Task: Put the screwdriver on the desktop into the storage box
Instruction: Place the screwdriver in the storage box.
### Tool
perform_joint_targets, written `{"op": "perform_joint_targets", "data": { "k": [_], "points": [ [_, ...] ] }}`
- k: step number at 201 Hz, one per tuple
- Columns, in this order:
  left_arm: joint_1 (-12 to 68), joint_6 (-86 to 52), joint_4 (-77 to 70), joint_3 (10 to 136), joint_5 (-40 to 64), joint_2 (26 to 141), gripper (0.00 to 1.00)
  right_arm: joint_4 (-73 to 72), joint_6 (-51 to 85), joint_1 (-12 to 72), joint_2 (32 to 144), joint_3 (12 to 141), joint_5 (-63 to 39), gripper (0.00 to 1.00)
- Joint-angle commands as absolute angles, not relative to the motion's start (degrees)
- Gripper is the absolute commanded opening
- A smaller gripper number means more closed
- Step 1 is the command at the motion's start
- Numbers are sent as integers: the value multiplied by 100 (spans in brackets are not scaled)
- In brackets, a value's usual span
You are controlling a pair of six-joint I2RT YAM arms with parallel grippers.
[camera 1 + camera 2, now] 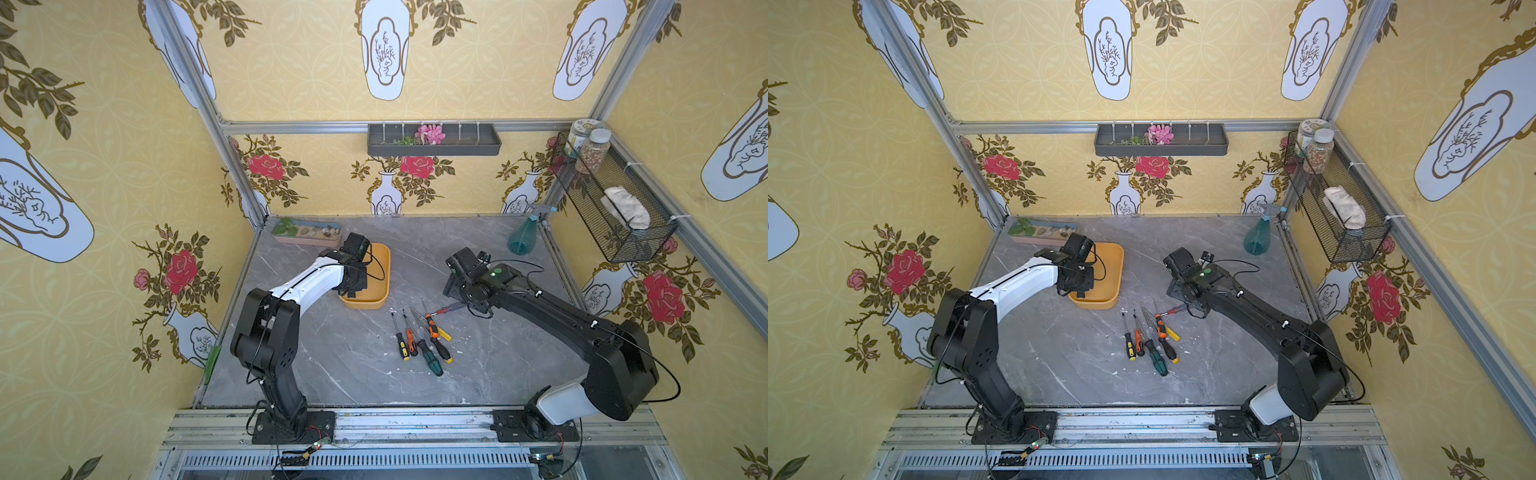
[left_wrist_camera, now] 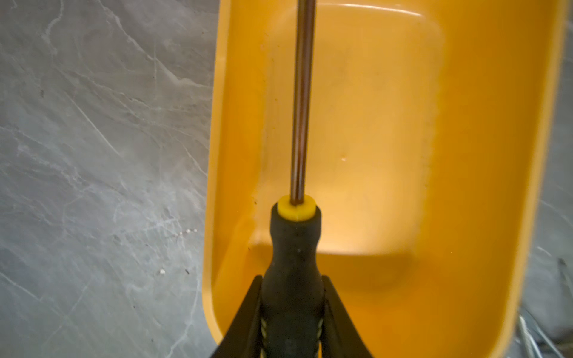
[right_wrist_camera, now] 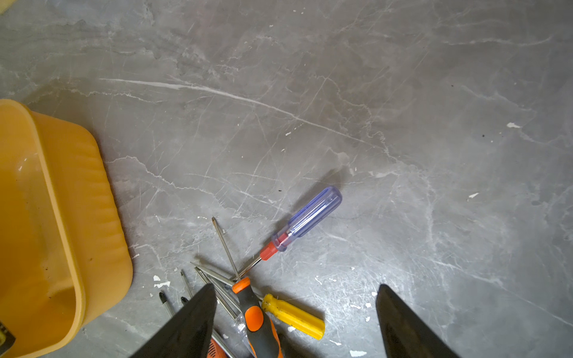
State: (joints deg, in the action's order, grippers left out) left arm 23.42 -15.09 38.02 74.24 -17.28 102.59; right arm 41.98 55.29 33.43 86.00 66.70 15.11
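My left gripper is shut on the black handle of a screwdriver with a yellow collar. Its steel shaft points along the inside of the yellow-orange storage box, above the box's floor. In both top views the left wrist covers the near left part of the storage box. Several more screwdrivers lie fanned out on the grey desktop. My right gripper hangs open over them, near a yellow handle and an orange-grey handle. A clear blue handle lies just beyond.
A pink tray of pebbles stands at the back left behind the box. A teal spray bottle is at the back right. A dark grey wall tray and a wire basket hang on the walls.
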Motion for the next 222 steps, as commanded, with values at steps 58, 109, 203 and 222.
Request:
{"op": "perform_joint_targets", "data": {
  "k": [58,109,203,222],
  "points": [
    [2294,-1247,3340,7653,-1496,11064,45,4157,5425,3616,9236,7165,1359,83],
    [2276,-1593,3315,7652,-1463,10395,60,4532,4930,4430,9662,7585,1135,82],
    [2113,-4383,1896,5423,-1469,7212,57,5301,4033,5863,11126,8736,98,59],
    [1965,-4742,1769,5065,-1374,6905,57,5440,3983,5862,11488,9033,225,56]
  ]
}}
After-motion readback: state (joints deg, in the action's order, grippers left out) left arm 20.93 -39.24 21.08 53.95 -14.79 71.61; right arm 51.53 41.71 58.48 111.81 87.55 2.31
